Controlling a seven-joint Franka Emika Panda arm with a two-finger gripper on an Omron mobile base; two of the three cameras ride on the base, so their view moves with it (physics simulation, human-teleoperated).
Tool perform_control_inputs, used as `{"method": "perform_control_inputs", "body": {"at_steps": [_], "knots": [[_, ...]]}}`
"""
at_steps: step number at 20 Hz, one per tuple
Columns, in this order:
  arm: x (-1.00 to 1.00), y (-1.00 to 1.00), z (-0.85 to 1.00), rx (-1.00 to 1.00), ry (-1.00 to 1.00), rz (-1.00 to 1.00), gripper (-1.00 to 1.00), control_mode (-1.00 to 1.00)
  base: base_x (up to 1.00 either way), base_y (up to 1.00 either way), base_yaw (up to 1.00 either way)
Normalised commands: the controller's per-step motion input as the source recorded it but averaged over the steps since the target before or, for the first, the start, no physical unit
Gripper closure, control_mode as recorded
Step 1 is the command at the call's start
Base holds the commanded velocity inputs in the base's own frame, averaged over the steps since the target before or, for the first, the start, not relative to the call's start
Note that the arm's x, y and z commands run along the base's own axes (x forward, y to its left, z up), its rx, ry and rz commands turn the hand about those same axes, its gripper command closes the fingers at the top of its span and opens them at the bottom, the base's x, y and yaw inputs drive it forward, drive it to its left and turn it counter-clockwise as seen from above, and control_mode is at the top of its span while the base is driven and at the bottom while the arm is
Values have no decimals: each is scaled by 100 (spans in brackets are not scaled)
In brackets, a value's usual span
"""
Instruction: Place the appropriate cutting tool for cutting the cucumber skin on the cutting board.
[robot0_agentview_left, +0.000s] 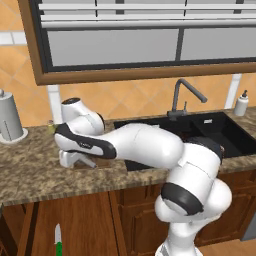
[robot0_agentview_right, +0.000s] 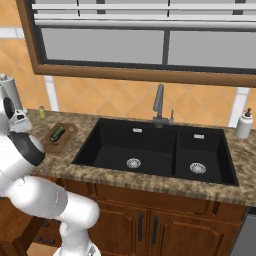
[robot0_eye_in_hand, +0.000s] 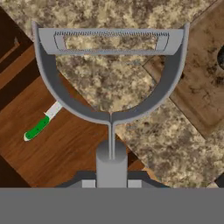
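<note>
The cucumber (robot0_agentview_right: 57, 133) lies on the cutting board (robot0_agentview_right: 66, 138), left of the black sink (robot0_agentview_right: 150, 150). The arm reaches low over the counter edge, and the gripper (robot0_eye_in_hand: 111, 175) is clenched on the cutting tool (robot0_eye_in_hand: 109, 70), beside the board.

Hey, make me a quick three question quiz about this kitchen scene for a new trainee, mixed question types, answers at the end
1. True or false: the knife lies on the counter beside the sink.
2. In the hand view, what does the end effector hold?
A) the knife
B) the grey peeler
C) the cucumber
3. What does the cucumber rest on?

Key
1. False: the knife lies down in the open drawer, below the counter.
2. B. Its handle runs up from the end effector, and its head hangs over the counter next to the board, not yet over it.
3. The board.
</note>
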Motion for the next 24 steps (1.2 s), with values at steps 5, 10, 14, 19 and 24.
{"method": "perform_control_inputs", "body": {"at_steps": [5,10,14,19,24], "knots": [[93,0,-48,0,0,0,100,-100,0,0,0],[86,0,-50,0,0,0,100,-100,0,0,0],[79,0,-49,0,0,0,100,-100,0,0,0],[65,0,-52,0,0,0,100,-100,0,0,0],[37,2,-38,0,0,0,100,-100,0,0,0]]}}
